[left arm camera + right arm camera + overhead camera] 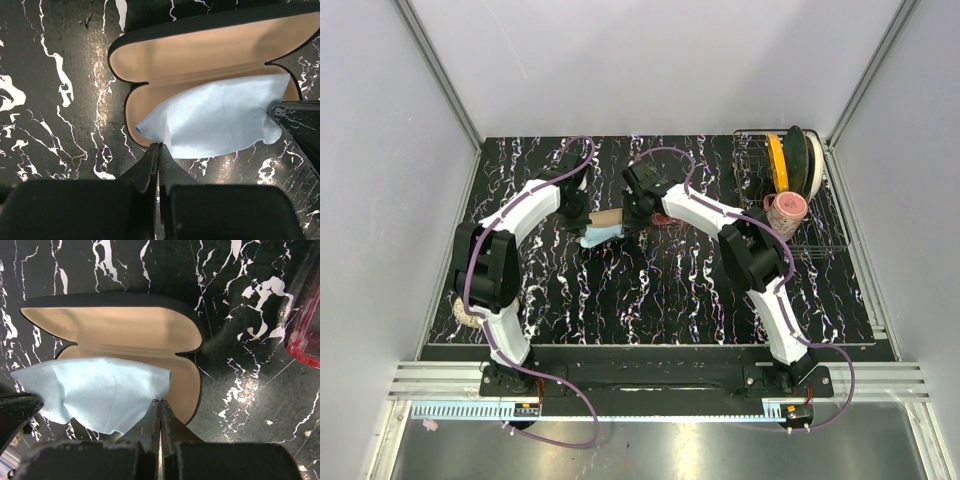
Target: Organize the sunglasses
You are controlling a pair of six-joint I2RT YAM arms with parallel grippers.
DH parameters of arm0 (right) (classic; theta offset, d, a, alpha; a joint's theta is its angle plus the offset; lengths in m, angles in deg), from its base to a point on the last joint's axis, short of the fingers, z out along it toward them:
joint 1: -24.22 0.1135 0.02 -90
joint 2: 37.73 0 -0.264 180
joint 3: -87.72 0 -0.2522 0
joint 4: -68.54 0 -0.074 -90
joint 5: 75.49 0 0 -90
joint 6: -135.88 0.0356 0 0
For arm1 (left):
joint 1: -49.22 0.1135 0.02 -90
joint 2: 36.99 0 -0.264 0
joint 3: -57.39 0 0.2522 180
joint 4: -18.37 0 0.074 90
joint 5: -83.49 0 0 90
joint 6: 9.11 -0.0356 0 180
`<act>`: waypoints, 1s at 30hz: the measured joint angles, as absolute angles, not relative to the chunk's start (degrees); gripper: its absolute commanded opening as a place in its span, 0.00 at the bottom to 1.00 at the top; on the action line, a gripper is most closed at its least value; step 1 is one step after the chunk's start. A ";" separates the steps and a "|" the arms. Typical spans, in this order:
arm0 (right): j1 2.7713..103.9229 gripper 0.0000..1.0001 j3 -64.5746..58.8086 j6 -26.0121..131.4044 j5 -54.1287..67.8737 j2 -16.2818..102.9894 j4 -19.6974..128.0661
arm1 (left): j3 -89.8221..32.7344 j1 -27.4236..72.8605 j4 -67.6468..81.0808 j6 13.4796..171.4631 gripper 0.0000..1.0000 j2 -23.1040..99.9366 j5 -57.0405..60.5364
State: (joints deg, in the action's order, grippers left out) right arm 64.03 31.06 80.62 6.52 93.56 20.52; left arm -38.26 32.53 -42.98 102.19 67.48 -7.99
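The open black case (610, 216) with tan lining lies at mid-table; it shows in the left wrist view (200, 55) and in the right wrist view (125, 325). The light blue cloth (602, 236) lies spread over its front half. My left gripper (159, 146) is shut on the cloth's (225, 125) left edge. My right gripper (160, 401) is shut on the cloth's (95, 395) right corner. The red-pink sunglasses (306, 335) lie on the table just right of the case, mostly cut off; from above they are a pink patch (670, 222) beside the right wrist.
A wire dish rack (820, 240) stands at the back right with yellow and green plates (790, 160) and a pink cup (786, 210). A beige object (463, 310) lies by the table's left edge behind the left arm.
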 measured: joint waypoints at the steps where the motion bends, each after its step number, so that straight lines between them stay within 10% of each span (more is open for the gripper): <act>1: 64.03 0.00 31.08 80.43 6.61 93.67 20.37 | -38.26 32.53 -42.89 102.10 0.00 67.74 -7.99; 30: 64.08 0.00 20.42 79.18 6.87 91.94 29.24 | -32.36 32.64 -37.23 100.05 0.00 70.43 -8.45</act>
